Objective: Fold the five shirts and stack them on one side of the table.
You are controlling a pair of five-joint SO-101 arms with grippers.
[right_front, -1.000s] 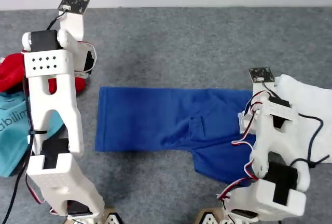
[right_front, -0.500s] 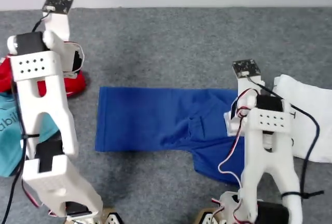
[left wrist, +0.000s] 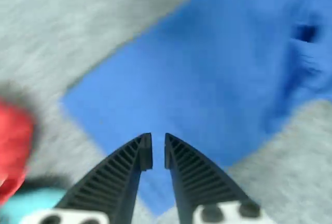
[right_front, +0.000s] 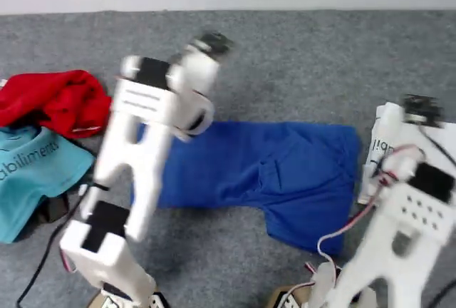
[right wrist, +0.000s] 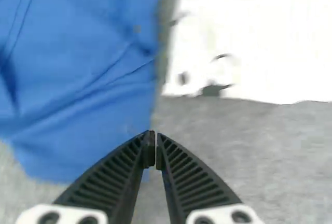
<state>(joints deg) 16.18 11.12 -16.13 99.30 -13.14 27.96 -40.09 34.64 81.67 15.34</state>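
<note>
Blue shirt [right_front: 271, 172]: lies flat in the middle of the grey bench [right_front: 299, 58] with one end toward each arm, probably so that either tool can take an edge for a fold.
Red shirt [right_front: 57, 101] and teal shirt [right_front: 28, 172]: bunched together at the left edge, touching; apparently waiting to be folded.
White shirt [right wrist: 259, 37]: at the right edge, just beside the blue shirt's sleeve end; probably the start of the stack.
Left arm [right_front: 142, 151]: stretched forward over the blue shirt's left end. The left tool [left wrist: 153, 154] hangs above the cloth near a corner, jaws nearly pressed together, pinching nothing.
Right arm [right_front: 406, 215]: angled outward. The right tool [right wrist: 152, 151] is above the strip of bench between the blue and white shirts, pressed together and empty.
</note>
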